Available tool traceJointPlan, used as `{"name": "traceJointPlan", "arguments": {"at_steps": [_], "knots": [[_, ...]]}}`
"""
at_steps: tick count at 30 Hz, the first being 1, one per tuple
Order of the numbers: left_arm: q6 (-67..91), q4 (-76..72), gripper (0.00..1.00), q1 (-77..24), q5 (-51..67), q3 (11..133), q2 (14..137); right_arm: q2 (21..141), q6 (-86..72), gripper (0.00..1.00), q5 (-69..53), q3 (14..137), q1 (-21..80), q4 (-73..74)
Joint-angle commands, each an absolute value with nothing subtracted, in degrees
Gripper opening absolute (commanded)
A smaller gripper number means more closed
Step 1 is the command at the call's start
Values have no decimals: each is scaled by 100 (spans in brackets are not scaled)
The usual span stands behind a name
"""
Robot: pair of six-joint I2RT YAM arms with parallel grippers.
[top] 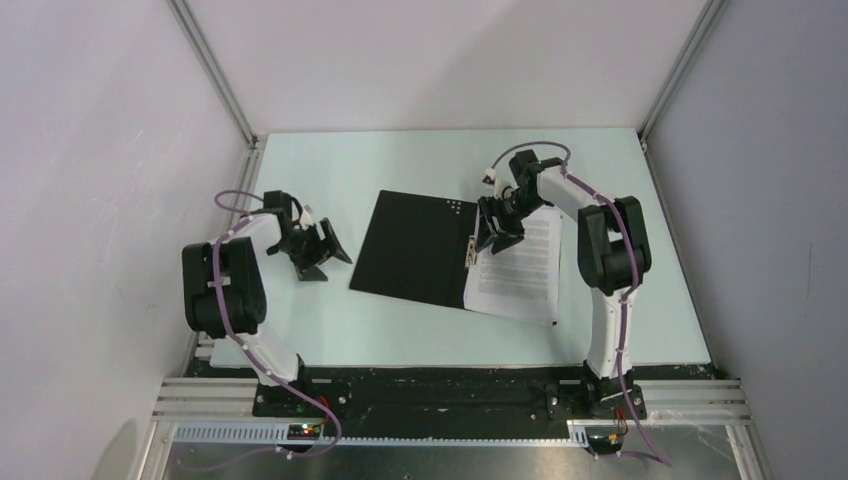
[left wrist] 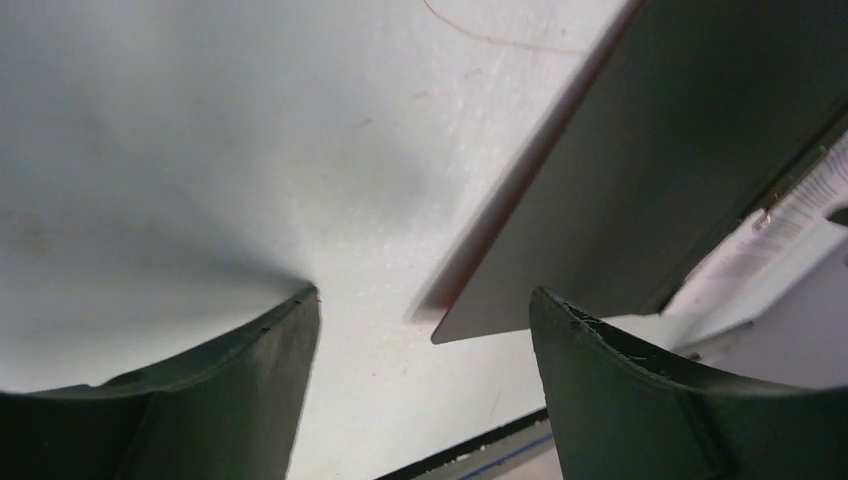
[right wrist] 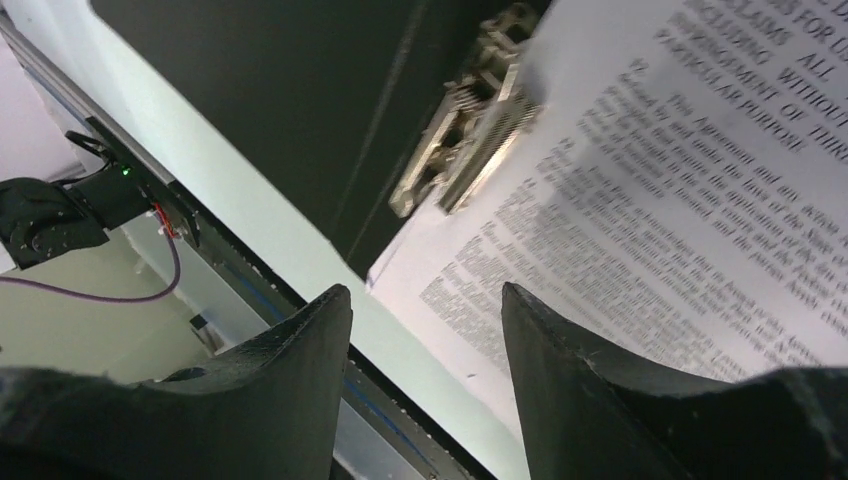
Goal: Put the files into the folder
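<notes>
Black-lined folder (top: pixel 415 250): lies open; files (top: pixel 520 265) on right half, at clip (top: pixel 470 252).
Right pincer (top: pixel 497 238): open, empty, above clip.
Left pincer (top: pixel 325 255): open, empty, beside folder's left edge.
Next: probably closing the folder.

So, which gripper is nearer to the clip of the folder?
Right. The right gripper is close beside the clip; the left gripper sits apart, left of the folder.
</notes>
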State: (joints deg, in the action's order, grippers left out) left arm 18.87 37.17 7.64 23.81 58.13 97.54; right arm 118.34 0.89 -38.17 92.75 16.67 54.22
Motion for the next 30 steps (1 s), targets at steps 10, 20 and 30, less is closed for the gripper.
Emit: {"name": "traceJointPlan", "arguments": {"at_steps": [10, 20, 30], "knots": [[1494, 2925, 74, 261, 4516, 5673, 11098, 12877, 55, 65, -4173, 9580, 1492, 5254], [1313, 2852, 56, -572, 5467, 6260, 11253, 13125, 26, 68, -4268, 9588, 1432, 5213], [1430, 2864, 38, -602, 4526, 6380, 9432, 12795, -126, 68, -4470, 9760, 1235, 5250]]}}
